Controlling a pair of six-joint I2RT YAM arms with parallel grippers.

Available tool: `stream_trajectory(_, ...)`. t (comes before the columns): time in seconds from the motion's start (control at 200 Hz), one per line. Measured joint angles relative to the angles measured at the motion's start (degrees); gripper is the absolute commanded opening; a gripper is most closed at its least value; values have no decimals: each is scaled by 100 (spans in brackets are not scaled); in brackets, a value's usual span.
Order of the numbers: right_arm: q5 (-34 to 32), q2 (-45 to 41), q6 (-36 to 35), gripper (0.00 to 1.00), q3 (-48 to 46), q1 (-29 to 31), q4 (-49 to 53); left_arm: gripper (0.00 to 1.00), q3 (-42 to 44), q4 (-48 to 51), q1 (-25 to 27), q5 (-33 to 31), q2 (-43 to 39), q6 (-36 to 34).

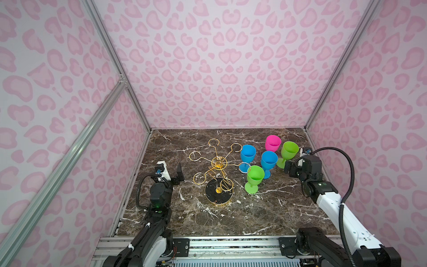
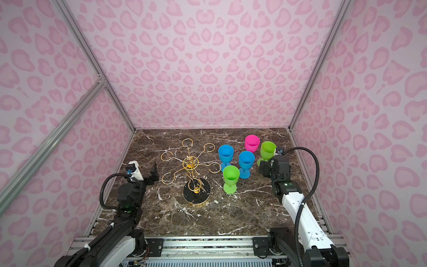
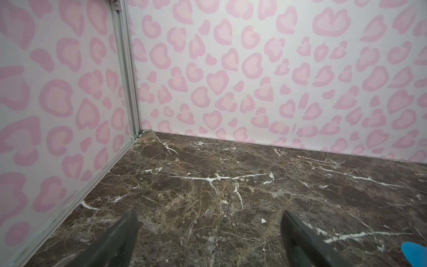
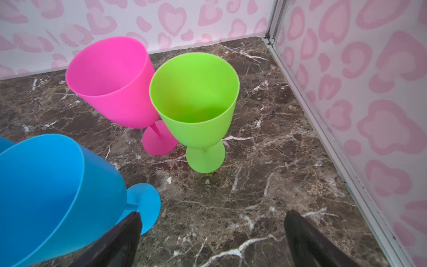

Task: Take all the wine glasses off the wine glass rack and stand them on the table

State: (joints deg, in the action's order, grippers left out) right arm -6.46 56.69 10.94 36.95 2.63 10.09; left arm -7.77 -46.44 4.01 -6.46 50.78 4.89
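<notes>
Right wrist view: my right claw [image 4: 212,215] is spread wide, holding nothing, green wine glass [image 4: 196,101] just ahead, blue glass [image 4: 46,191] beside 1 finger; left claw [image 3: 209,212] spread too, empty.

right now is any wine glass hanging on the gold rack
No, every loop hook on the wine glass rack is bare in a top view.

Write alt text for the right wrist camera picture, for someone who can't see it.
A pink glass, a green glass and a blue glass stand upright on a brown marble table by pink-patterned walls. The right gripper is open and empty, close to the blue glass.
</notes>
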Motion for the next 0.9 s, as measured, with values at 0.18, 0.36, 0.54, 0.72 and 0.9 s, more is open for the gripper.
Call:
stream_trajectory(0.18, -234, -144, -70, 98, -560, -9, -887, 97, 203, -431, -68, 24, 531, -42)
stream_trajectory(0.36, -229, -127, -199, 98, -938, -9, -1585, 97, 361, -820, -210, 96, 962, -39)
stream_trajectory(0.54, -227, 50, -481, 98, -1414, -11, -2507, 97, 361, -1209, -238, 227, 1495, -177)
stream_trajectory(0.72, -216, 546, -767, 98, -1753, -11, -3567, 97, 317, -1681, -284, 299, 2022, -326)
stream_trajectory(0.9, -81, 1025, -1008, 98, -2015, -11, -4498, 97, 166, -2124, -328, 415, 2754, -411)
